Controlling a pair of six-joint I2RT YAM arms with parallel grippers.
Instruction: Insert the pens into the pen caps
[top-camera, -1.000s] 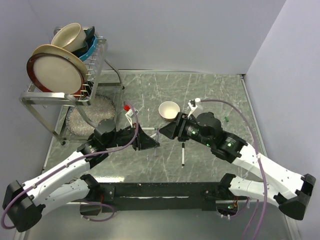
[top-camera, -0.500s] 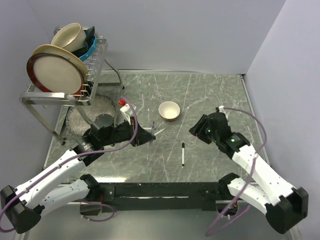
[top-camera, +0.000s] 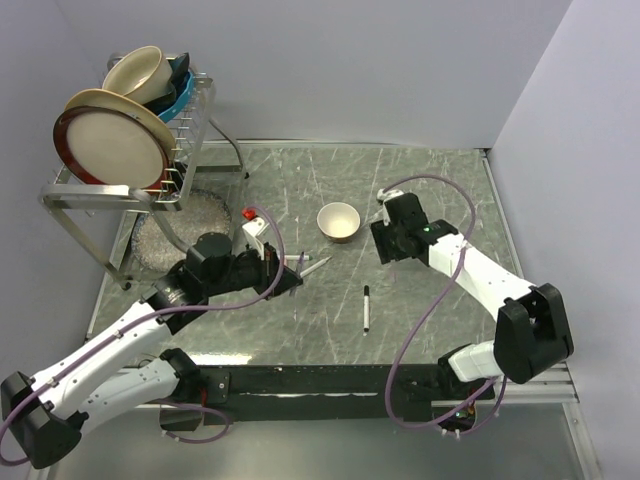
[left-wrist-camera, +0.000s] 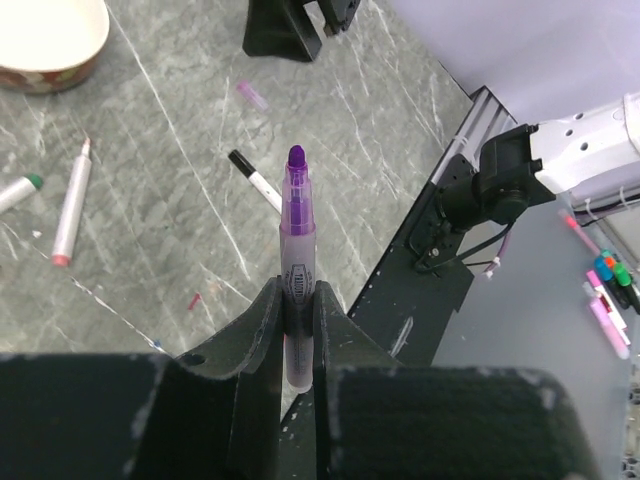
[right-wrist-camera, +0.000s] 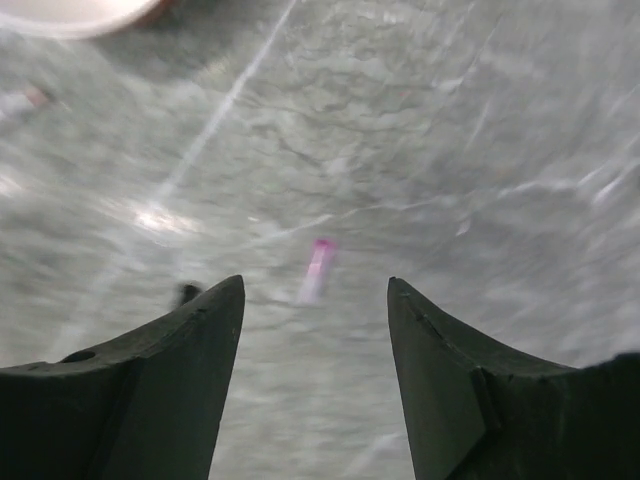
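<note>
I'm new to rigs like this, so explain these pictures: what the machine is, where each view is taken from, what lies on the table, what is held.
Two robot arms are bolted at the table's near edge, each ending in a two-finger gripper. The wide picture looks down from above and behind them; the other two come from cameras on the wrists. The left gripper is shut on an uncapped purple marker pen. The right gripper is open and empty, above a small pink cap lying on the table. Also there: a cream bowl, a black-ended pen, a red-tipped pen, a green-ended pen and a dish rack holding plates.
</note>
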